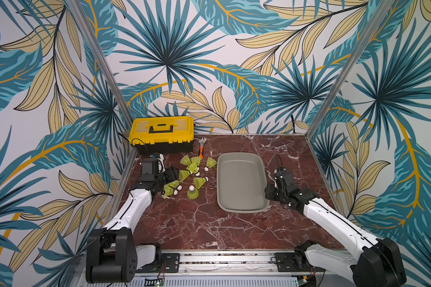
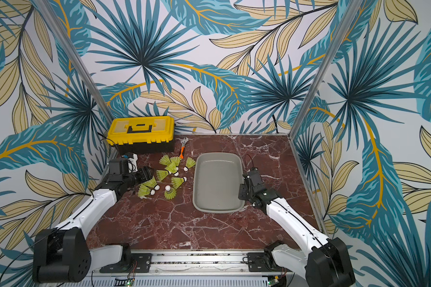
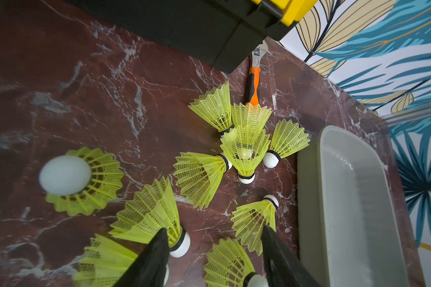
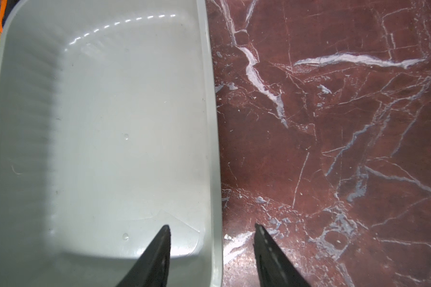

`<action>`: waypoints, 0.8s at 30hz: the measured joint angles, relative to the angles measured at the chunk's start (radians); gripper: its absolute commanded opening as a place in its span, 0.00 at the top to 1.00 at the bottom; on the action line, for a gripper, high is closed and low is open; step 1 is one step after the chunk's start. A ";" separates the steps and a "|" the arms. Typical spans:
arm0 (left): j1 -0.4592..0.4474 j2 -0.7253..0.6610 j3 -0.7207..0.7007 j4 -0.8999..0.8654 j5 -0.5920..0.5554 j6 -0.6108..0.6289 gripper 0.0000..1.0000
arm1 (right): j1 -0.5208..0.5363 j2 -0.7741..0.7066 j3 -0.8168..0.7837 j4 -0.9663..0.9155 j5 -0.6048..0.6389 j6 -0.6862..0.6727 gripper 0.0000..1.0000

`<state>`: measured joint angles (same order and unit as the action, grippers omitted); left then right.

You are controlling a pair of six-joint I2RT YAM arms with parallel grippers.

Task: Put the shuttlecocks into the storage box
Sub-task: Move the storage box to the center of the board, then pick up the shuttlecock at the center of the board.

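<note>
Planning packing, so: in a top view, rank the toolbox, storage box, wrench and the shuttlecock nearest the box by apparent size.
1. Storage box and yellow-lidded toolbox: nearly alike, toolbox farther back, unranked.
2. Orange-handled wrench and shuttlecock: wrench longer, shuttlecock wider; unsure.

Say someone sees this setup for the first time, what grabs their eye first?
The neon yellow-green shuttlecocks scattered on the red marble table, just left of the empty grey storage box mid-table. Then the yellow-lidded toolbox in the far left corner, and the loud tropical-leaf wallpaper on every wall.
</note>
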<state>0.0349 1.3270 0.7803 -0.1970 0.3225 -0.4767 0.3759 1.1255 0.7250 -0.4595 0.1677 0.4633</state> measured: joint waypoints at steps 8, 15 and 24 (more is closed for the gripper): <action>0.000 0.181 0.081 0.036 0.077 -0.089 0.58 | 0.000 0.000 0.000 0.014 -0.004 0.004 0.45; 0.000 0.258 0.106 0.052 0.093 -0.130 0.65 | 0.000 -0.007 0.000 0.014 -0.004 0.008 0.44; 0.000 0.333 0.136 0.060 0.112 -0.154 0.77 | 0.000 -0.007 0.000 0.014 -0.004 0.008 0.45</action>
<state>0.0349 1.6596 0.9165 -0.1375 0.4343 -0.6304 0.3759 1.1183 0.7254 -0.4458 0.1638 0.4713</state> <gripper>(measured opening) 0.262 0.554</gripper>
